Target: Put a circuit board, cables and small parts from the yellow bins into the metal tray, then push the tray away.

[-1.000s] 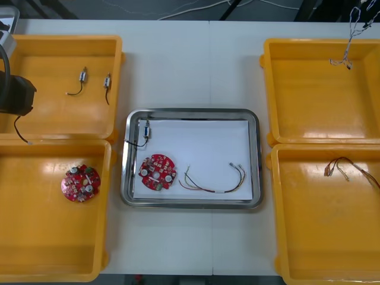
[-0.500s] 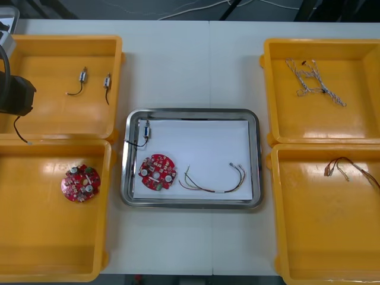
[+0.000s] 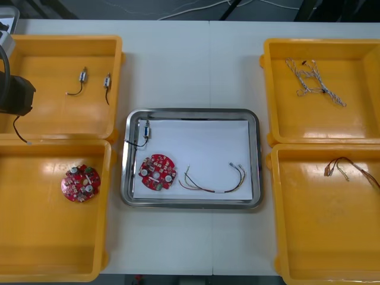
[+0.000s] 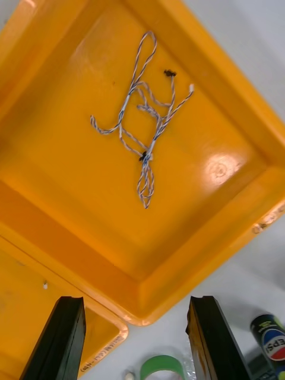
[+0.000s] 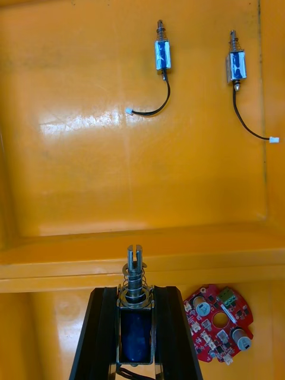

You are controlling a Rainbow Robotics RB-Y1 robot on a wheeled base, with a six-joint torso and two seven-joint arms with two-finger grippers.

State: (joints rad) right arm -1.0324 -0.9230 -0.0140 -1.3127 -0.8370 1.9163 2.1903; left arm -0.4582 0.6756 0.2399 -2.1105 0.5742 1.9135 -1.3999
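My left gripper (image 5: 135, 332) is shut on a small metal part (image 5: 135, 297) with a spring end. It hovers over the wall between the two left yellow bins (image 3: 59, 139), its black wire (image 3: 21, 132) dangling. Two more small metal parts (image 5: 161, 56) lie in the far left bin, and a red circuit board (image 3: 80, 183) lies in the near left one. My right gripper (image 4: 139, 341) stands open above the far right bin (image 4: 71, 196), where a twisted blue and white cable (image 4: 145, 119) lies. The metal tray (image 3: 191, 203) holds a circuit board (image 3: 157, 172), a red and yellow cable (image 3: 214, 183) and a small metal part (image 3: 145, 130).
Another red and yellow cable (image 3: 347, 169) lies in the near right bin (image 3: 279, 208). Past the far right bin's corner, a drinks can (image 4: 270, 341) and a green tape roll (image 4: 163, 363) stand on the table. Bare table (image 3: 190, 65) lies beyond the tray.
The blue and white cable hung above the far right bin a second ago; it has dropped and now lies flat inside. The right gripper has opened. The left arm has not moved.
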